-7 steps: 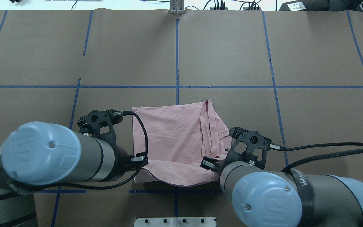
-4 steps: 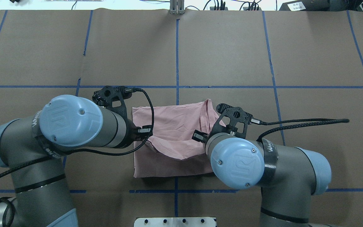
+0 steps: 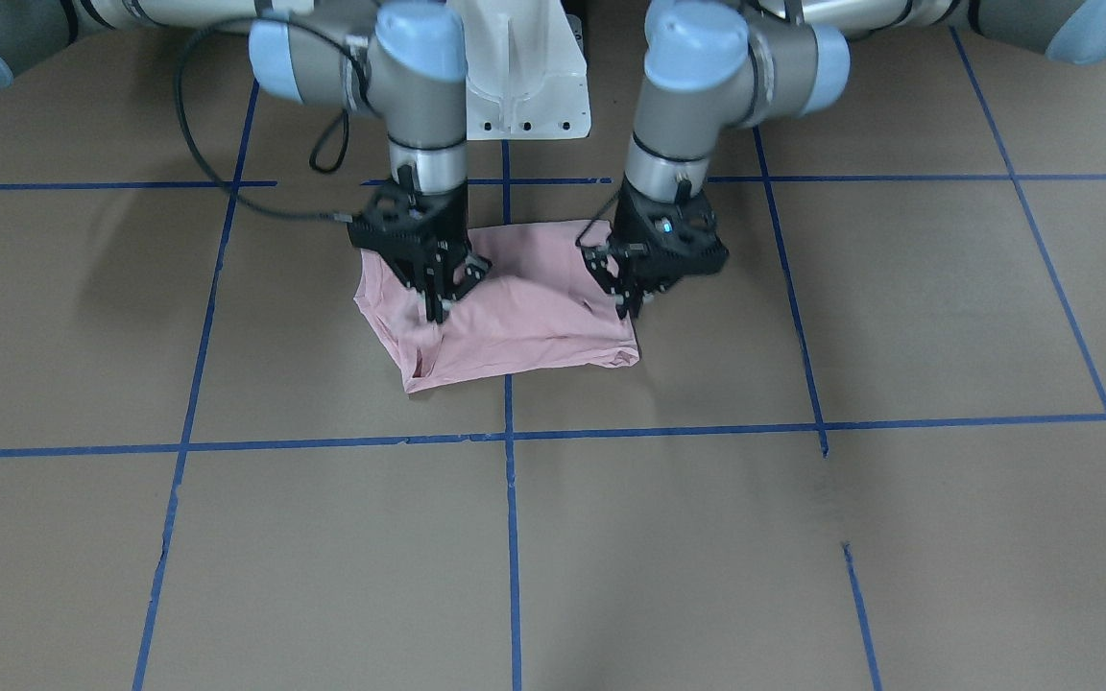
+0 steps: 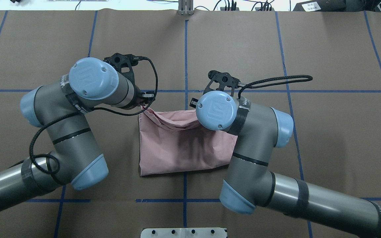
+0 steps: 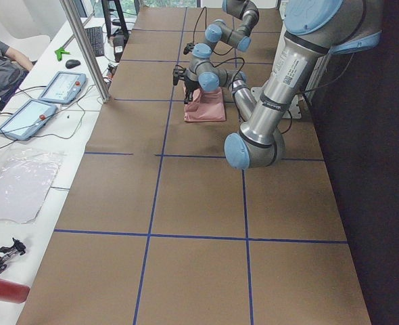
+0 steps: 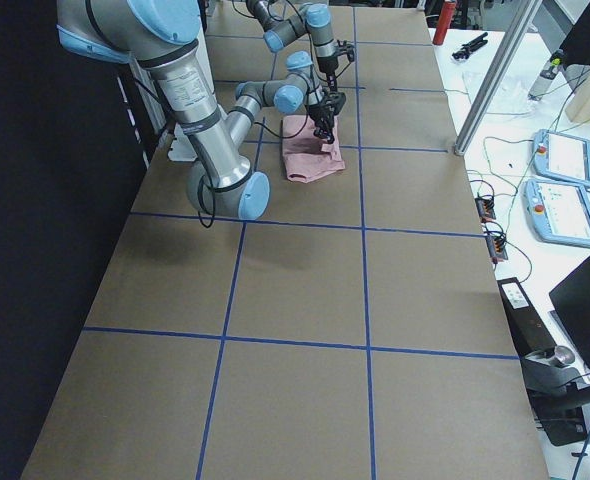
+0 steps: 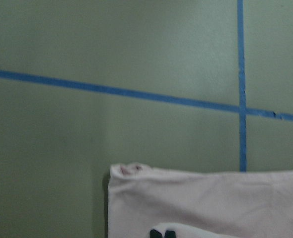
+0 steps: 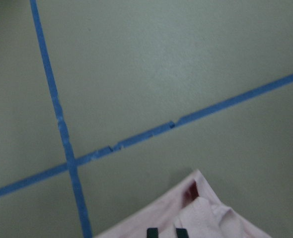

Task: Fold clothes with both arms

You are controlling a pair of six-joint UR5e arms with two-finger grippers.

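Pink T-shirt (image 4: 184, 152) lies on the brown surface (image 4: 276, 49), just in front of the white base (image 3: 524, 67), across the middle blue tape line (image 4: 186, 49). It's folded into a rough box shape. The far edge is lifted a bit & sags between the 2 grippers.

L arm (image 4: 68, 138) comes in low from the side, bends at the elbow, then turns in over the shirt's far L corner. Its wrist points straight down. L gripper (image 3: 630, 299) is pinched on the shirt edge. In the L wrist view its black fingertips (image 7: 156, 233) sit close together w/ pink cloth round them.

R arm (image 4: 253, 138) does the same from the other side, bent like a hook, wrist straight down at the far R corner. R gripper (image 3: 438, 305) pinches the cloth too. Its fingertips (image 8: 152, 232) show at the bottom of the R wrist view, pink cloth right by them.
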